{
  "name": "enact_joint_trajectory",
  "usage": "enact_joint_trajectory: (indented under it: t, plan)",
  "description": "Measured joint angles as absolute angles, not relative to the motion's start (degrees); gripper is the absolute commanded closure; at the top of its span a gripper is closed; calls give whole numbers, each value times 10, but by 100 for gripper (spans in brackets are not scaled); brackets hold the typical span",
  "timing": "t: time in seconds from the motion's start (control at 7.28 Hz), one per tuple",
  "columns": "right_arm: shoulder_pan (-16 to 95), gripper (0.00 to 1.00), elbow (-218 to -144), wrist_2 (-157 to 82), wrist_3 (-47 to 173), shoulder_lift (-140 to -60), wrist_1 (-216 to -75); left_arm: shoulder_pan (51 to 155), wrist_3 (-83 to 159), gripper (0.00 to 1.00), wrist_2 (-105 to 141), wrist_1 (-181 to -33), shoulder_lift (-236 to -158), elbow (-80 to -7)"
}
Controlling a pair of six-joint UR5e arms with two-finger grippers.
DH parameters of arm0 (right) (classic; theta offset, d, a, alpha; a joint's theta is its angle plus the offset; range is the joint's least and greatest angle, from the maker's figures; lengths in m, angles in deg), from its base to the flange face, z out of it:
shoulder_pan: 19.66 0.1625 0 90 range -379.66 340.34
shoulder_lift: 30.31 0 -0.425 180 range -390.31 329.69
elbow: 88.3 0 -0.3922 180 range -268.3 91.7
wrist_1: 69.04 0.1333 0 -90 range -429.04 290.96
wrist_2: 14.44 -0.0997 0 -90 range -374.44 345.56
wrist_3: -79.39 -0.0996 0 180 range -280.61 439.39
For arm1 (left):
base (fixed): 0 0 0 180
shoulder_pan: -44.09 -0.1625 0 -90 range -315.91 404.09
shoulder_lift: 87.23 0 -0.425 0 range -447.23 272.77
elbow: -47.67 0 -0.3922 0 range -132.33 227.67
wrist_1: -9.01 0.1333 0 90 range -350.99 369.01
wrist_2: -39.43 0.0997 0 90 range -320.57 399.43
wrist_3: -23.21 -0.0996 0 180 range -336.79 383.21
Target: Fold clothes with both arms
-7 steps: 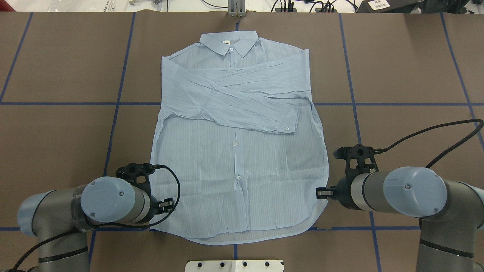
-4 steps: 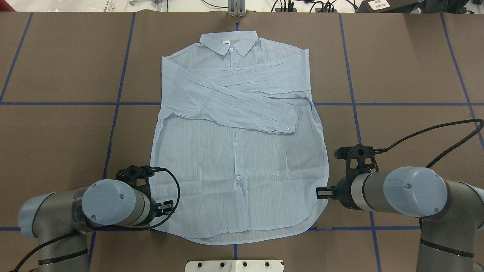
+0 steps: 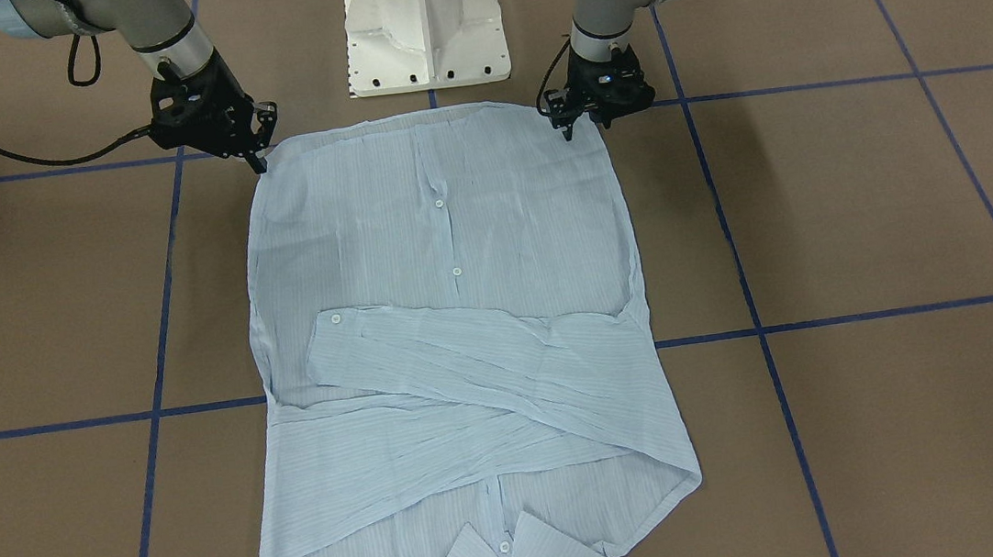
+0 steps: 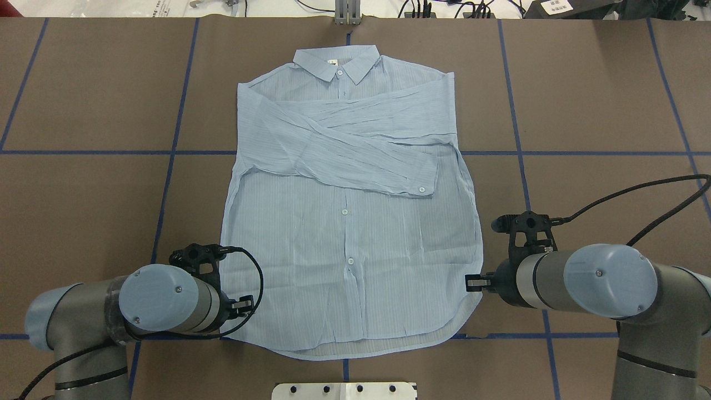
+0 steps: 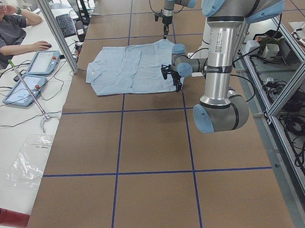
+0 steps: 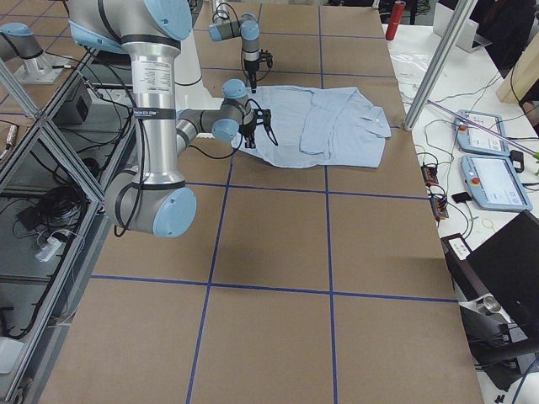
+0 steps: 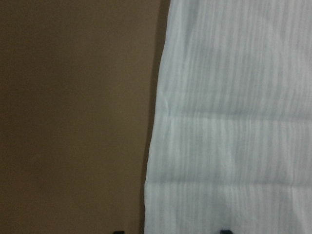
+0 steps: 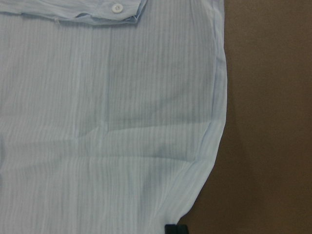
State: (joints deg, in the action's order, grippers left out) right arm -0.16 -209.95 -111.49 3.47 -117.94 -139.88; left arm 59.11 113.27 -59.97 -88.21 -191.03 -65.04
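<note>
The brown surface [image 4: 83, 194] carries the shirt [image 4: 344, 239], spread flat and front up. Its collar [image 4: 336, 61] lies at the shirt's far end from me and its hem [image 4: 355, 347] at the near end. Both sleeves [image 4: 355, 150] are crossed over the shirt's chest, so I judge that the next fold lifts the hem toward the collar. That is why my arms flank the shirt's lower corners, the left arm [image 4: 161, 303] at one side edge and the right arm [image 4: 600, 280] at the other. Taking both corners evenly should keep this thin cloth from skewing. My left pincer [image 4: 246, 306] is open, its tips apart and astride the shirt's side edge, not yet biting. My right pincer [image 4: 472, 283] is closed, tips together right on the shirt's edge near the hem, apparently pinching the cloth.
</note>
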Motion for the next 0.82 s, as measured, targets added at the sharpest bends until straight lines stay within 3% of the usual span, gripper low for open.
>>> enact_joint_trajectory:
  t: [0.41, 0.82]
  plan:
    - [1, 100, -2099, -1117, 35, -1179, -1399, 591, 1133, 38, -600, -882, -1909, -652]
    - [2, 100, -2099, -1117, 35, -1180, -1399, 590, 1134, 72, -601, -882, -1907, -653]
